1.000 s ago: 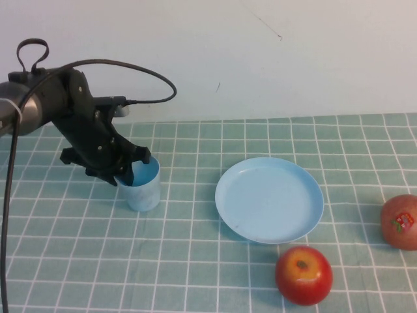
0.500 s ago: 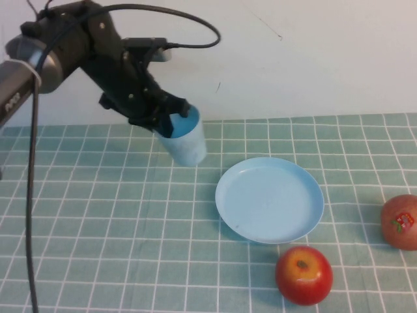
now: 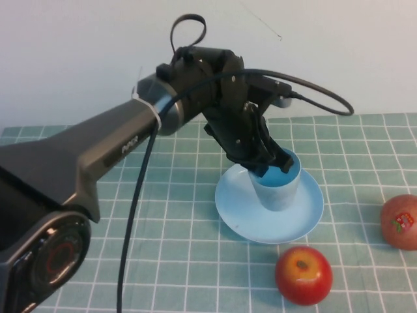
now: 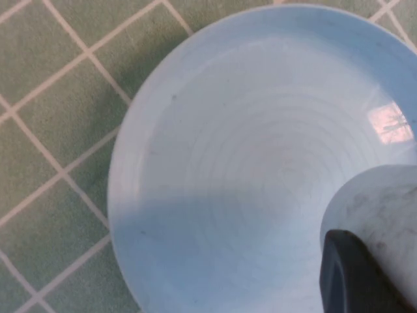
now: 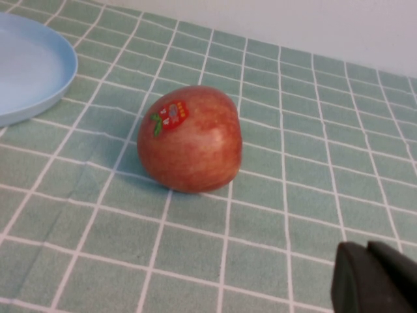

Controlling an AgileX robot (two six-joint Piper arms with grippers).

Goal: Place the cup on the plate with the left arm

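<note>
The light blue cup (image 3: pixel 279 186) is upright over the middle of the round light blue plate (image 3: pixel 234 205), its base still a few centimetres above the plate's surface. My left gripper (image 3: pixel 267 163) is shut on the cup's rim from the back left. In the left wrist view the plate (image 4: pixel 228 156) fills the picture, with the cup (image 4: pixel 381 202) and one black finger (image 4: pixel 352 277) against it. My right gripper (image 5: pixel 378 277) is shut and empty, over the tablecloth beside an apple, outside the high view.
A red apple (image 3: pixel 303 274) lies in front of the plate. A second apple with a sticker (image 3: pixel 401 222) lies at the right edge, also in the right wrist view (image 5: pixel 189 138). A green checked cloth (image 3: pixel 163 261) covers the table.
My left gripper lifted the cup from the left of the table, carried it right and brought it down over the plate. The apples have not moved.
</note>
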